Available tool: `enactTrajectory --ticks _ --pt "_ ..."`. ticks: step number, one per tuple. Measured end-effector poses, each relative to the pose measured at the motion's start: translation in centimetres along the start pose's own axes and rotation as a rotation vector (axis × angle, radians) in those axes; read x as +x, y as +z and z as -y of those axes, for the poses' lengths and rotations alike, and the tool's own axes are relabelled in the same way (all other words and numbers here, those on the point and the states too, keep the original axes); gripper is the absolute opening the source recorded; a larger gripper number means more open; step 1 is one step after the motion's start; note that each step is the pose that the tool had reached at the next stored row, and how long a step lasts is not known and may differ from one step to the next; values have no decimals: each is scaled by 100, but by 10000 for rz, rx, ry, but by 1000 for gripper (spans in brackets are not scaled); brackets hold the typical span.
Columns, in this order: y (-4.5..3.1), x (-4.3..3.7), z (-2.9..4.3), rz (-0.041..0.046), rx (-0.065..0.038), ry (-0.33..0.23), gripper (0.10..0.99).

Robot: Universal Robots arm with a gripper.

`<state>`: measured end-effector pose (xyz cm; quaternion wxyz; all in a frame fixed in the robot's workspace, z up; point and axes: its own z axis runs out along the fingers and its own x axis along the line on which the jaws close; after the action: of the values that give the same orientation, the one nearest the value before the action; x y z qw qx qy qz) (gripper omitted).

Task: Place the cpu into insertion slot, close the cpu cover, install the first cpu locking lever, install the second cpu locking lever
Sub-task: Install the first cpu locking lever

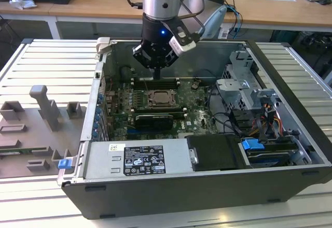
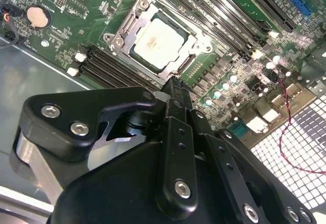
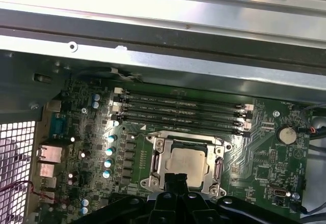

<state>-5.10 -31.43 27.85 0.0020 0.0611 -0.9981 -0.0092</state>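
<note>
Gripper [image 1: 156, 75] hangs over the socket's far rim; the cpu is seated and the cover is down.

Exterior view, left to right: a grey fixture tray [image 1: 36, 119] lies outside the open case [image 1: 98, 109], well apart from the work. The insertion slot [image 1: 149, 102] sits mid-board with open room above it. The memory slots [image 1: 155, 83] are just beside its far edge and a black card [image 1: 153, 119] is near its front edge. The drive cage [image 1: 244, 93] stands well apart on the exterior view's right. The cpu [image 2: 158, 40] lies flat, face up. It is square with no clear long axis, and its edges run parallel to the memory slots. The cpu cover [image 2: 122, 30] lies flat, framing it. The fingers are pressed together and grip nothing, with the tip beside the cover's edge.
</note>
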Motion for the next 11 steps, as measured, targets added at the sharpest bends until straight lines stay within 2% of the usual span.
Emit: enactTrajectory --ticks 8,10,11 --pt "36 75 -9 138 19 38 106" --pt "48 75 -9 145 23 268 106" --pt "61 76 -8 149 29 561 106"
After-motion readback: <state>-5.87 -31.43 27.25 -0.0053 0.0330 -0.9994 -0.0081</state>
